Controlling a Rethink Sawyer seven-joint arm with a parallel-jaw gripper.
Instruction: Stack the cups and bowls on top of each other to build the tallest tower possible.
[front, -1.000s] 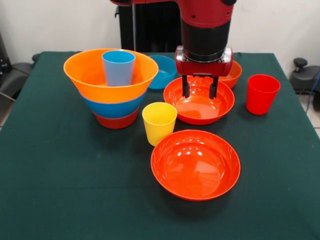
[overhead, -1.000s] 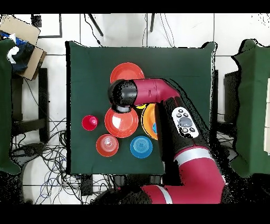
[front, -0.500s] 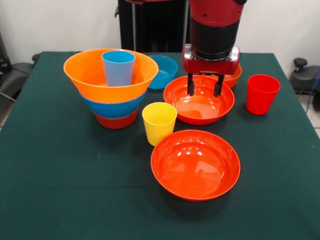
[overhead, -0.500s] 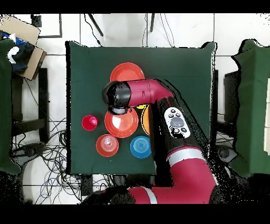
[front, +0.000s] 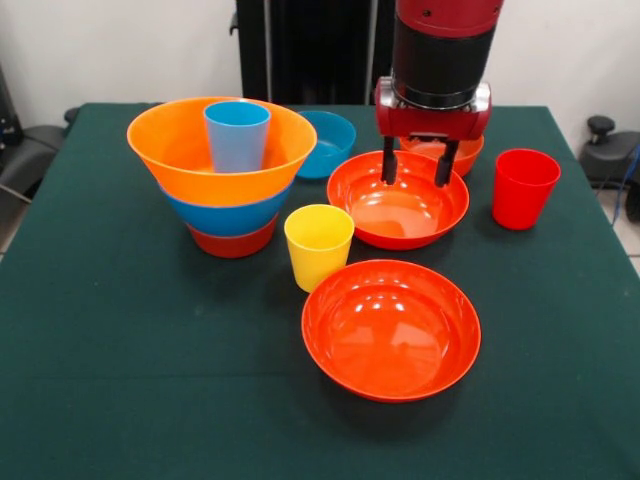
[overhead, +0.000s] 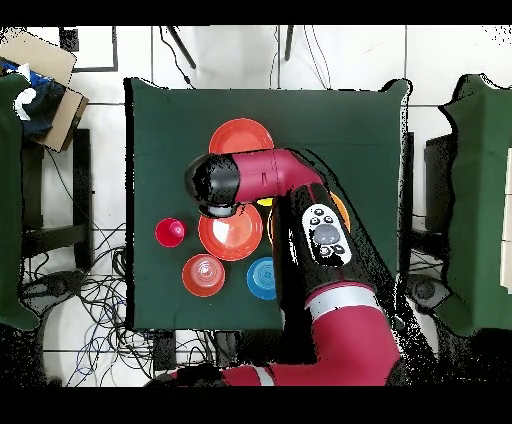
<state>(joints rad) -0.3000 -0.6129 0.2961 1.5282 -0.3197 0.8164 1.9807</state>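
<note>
The tower stands at the left: a huge orange bowl (front: 200, 160) on a large blue bowl (front: 228, 215) on a small red-orange bowl (front: 233, 242), with the light blue cup (front: 237, 135) upright inside. The yellow cup (front: 318, 245) and red cup (front: 524, 187) stand alone. My gripper (front: 415, 172) is open and empty, hanging over the near rim of a wide red-orange bowl (front: 400, 215). A second wide red-orange bowl (front: 392, 328) lies nearer. A small blue bowl (front: 325, 143) and a small red-orange bowl (front: 462, 155) sit behind. In the overhead view my wrist (overhead: 218, 188) hides the gripper.
In the overhead view the arm (overhead: 320, 230) covers the tower. The red cup (overhead: 169, 232), the two wide bowls (overhead: 232, 235) (overhead: 240, 133), the small red-orange bowl (overhead: 203, 275) and the small blue bowl (overhead: 260, 280) show on the green table (overhead: 350, 130).
My gripper has moved slightly right in the front view, still over the near rim of the wide bowl. It stays open. No bowl or cup has moved.
</note>
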